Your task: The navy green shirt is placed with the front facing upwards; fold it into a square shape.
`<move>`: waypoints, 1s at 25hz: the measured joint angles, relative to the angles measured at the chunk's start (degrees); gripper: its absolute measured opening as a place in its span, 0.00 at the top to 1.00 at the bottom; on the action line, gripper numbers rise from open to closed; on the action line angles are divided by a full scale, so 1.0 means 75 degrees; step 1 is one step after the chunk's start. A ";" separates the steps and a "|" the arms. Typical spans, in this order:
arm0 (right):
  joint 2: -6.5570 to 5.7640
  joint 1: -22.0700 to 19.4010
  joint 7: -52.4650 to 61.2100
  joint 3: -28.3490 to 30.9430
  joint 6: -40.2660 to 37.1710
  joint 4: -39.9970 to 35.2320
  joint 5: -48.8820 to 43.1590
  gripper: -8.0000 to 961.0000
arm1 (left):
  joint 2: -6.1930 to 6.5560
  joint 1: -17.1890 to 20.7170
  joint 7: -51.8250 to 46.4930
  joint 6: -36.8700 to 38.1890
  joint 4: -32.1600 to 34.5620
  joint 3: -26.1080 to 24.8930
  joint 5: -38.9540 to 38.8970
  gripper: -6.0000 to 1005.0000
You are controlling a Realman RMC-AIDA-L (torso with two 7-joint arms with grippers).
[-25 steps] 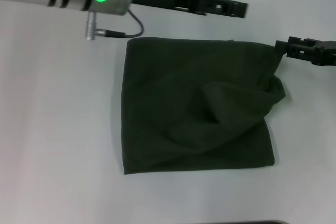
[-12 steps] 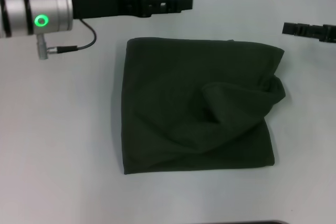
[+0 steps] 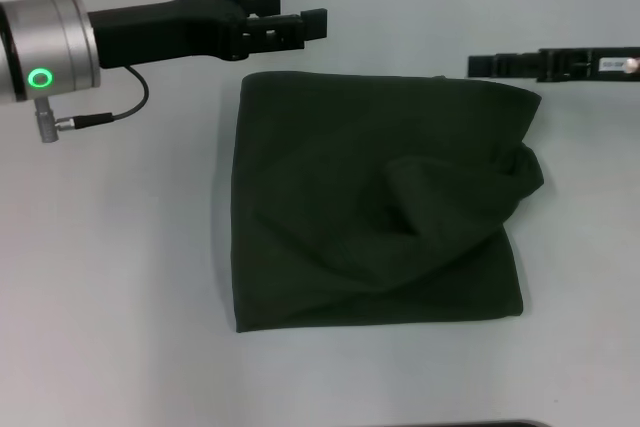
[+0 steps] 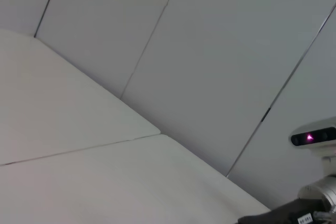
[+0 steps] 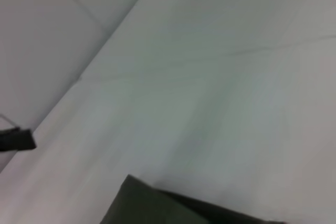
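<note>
1. Silver forearm casing [image 3: 45, 52] with a glowing green ring comes in from the left edge of the head view, and a thin black cable [image 3: 110, 112] loops beneath it over the white desk [image 3: 110, 267].
2. Left hand [image 3: 300, 27] reaches out from that casing. It hangs just beyond the far left corner of the cloth and touches nothing. A narrow gap shows between its two black fingers and nothing lies in it, so it is released.
3. Navy green shirt [image 3: 370, 207] lies flat in the middle of the desk, folded into a rough square with its plain side up. Its left and far edges run straight. A raised crease runs from the centre toward the right side, where the cloth bunches into a small lump at the edge. The near right corner sits slightly askew.
4. Right hand [image 3: 482, 66] enters from the right edge, level with the far right corner of the shirt and apart from it. Its fingers appear as one thin dark bar, so I cannot tell whether it is clenched or released.
</note>
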 joint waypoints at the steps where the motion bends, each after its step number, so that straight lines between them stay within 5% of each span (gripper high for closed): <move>1: 0.0027 0.0007 -0.0014 -0.0057 -0.0028 -0.0001 0.0005 0.22 | -0.0002 0.0023 0.0047 -0.0001 -0.0017 -0.0020 0.0000 0.10; 13: 0.0113 -0.0051 -0.0595 -0.0320 -0.1037 -0.0005 0.0038 0.22 | -0.0007 0.0094 0.0139 -0.0054 -0.0090 -0.0057 -0.0022 0.10; 25: 0.0022 -0.0334 -0.0666 0.0489 -0.1361 -0.0588 0.0187 0.23 | -0.0034 0.0089 0.0148 -0.0070 -0.0289 -0.0034 -0.0116 0.10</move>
